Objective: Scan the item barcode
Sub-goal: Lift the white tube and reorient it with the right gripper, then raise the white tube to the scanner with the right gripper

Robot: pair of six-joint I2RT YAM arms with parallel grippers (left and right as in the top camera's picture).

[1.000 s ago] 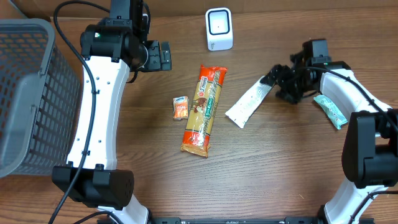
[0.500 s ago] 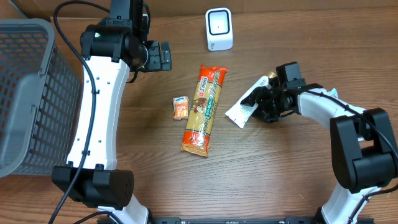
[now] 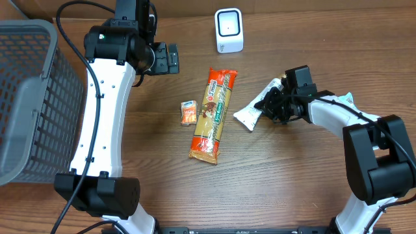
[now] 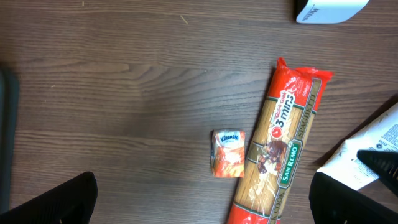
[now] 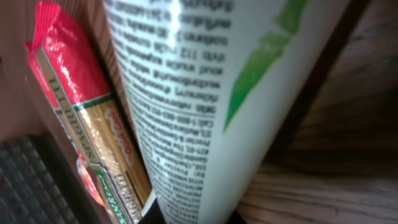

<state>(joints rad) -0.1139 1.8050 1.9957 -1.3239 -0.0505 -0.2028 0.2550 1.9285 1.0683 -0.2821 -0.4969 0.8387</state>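
The item is a long white packet [image 3: 249, 114] with black print and a green stripe, lying at the table's middle right. My right gripper [image 3: 270, 104] is shut on its middle. In the right wrist view the white packet [image 5: 205, 93] fills the frame, clamped between the dark fingers of the right gripper [image 5: 193, 218] at the bottom edge. The white scanner [image 3: 229, 30] stands at the back centre. My left gripper [image 3: 170, 58] hovers open at the back left; in its own view the left gripper [image 4: 202, 205] holds nothing above bare wood.
A red and gold spaghetti pack [image 3: 212, 116] lies in the middle, with a small orange tissue pack [image 3: 188, 112] to its left. A teal packet [image 3: 348, 99] peeks out behind the right arm. A grey mesh basket [image 3: 26, 97] stands at the left edge.
My right gripper has slid left along the white packet and shut on it. The packet's left end has shifted slightly. The left arm has not moved.
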